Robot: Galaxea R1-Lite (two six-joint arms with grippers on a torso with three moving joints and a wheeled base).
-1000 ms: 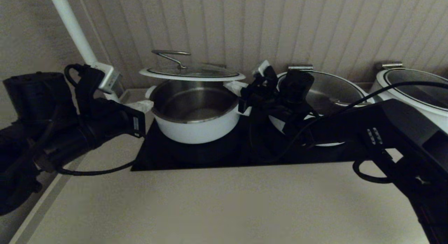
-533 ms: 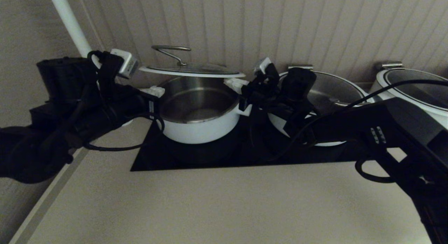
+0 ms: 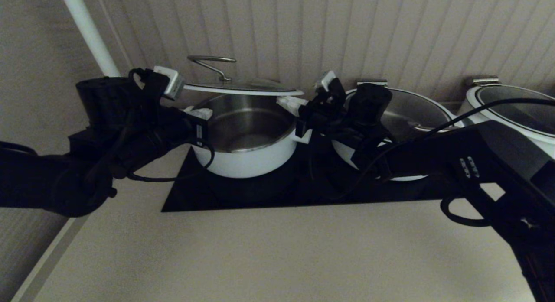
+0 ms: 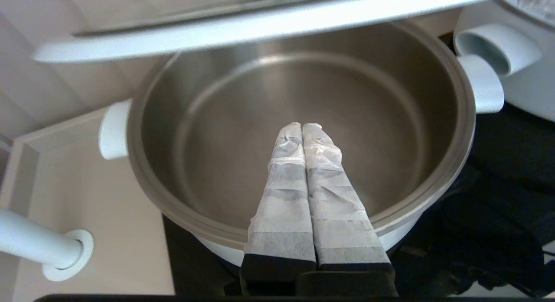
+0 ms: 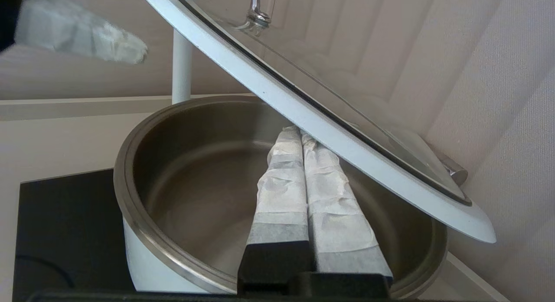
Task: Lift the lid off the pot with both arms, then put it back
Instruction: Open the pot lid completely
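A white pot (image 3: 243, 157) with a steel inside stands on the black cooktop (image 3: 303, 193). Its glass lid (image 3: 243, 88), white-rimmed with a wire handle (image 3: 212, 61), hangs tilted above the open pot. My right gripper (image 3: 287, 103) is shut, and its taped fingers (image 5: 282, 180) reach under the lid's right rim (image 5: 329, 133) and touch it from below. My left gripper (image 3: 203, 113) is shut and empty. It reaches over the pot's left rim (image 4: 173, 215), a little below the lid's edge (image 4: 260, 27).
A second lidded pot (image 3: 412, 111) stands close to the right, behind my right arm. A third pot (image 3: 511, 107) is at the far right. A white pole (image 3: 86, 29) rises at the back left. The panelled wall stands just behind the pots. The beige counter (image 3: 277, 254) lies in front.
My left arm has moved right, from beside the pot to over its left rim under the lid. The lid and my right arm have barely moved.
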